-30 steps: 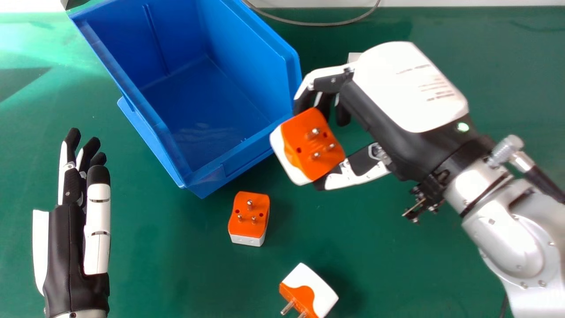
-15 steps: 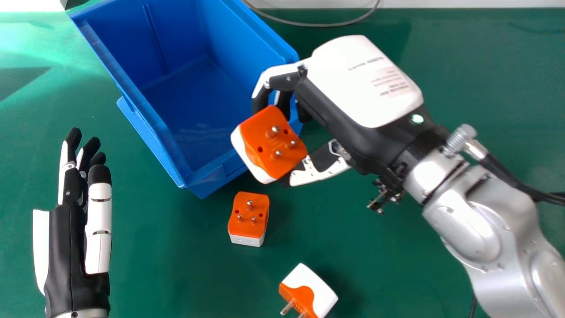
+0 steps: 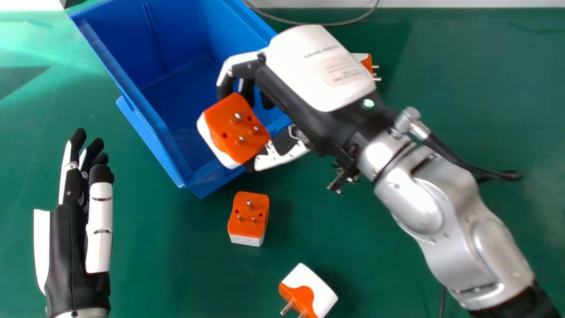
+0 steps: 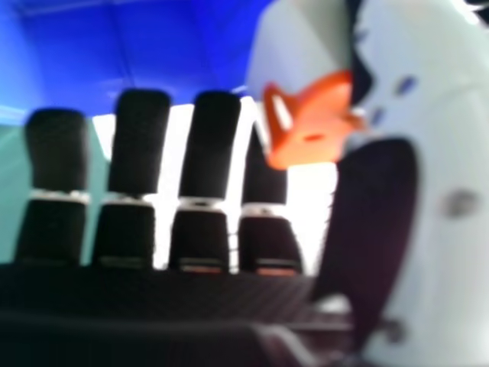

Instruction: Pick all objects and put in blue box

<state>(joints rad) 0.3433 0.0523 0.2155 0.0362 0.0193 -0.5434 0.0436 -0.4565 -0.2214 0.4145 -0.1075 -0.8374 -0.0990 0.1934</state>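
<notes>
Adapter (image 3: 236,128), orange and white, is pinched between the bent fingers and thumb of the right hand (image 3: 320,70), partly closed around it. In the head view it hangs across the near rim of the blue box (image 3: 152,121), its pins facing the camera; whether it is wholly above the opening I cannot tell. Three more are left on the counter (image 3: 375,265): the middle adapter (image 3: 248,216), pins up, near the box's closest corner; the nearest adapter (image 3: 309,291), at the bottom edge; and the far adapter (image 3: 367,63), half hidden beyond the right hand. So the carry looks well along but the release is not made, and three pickups would follow it. The left hand (image 3: 73,247) lies at the left side, fingers straight, holding nothing.

Compared with the earlier head frames, the right hand has swung leftward with its load, from beside the box to its near rim. The far adapter's pins now show; the middle and nearest ones have not moved.

In the right hand view, the gripped piece sits against the thumb, with the box's blue walls past the fingertips.
</notes>
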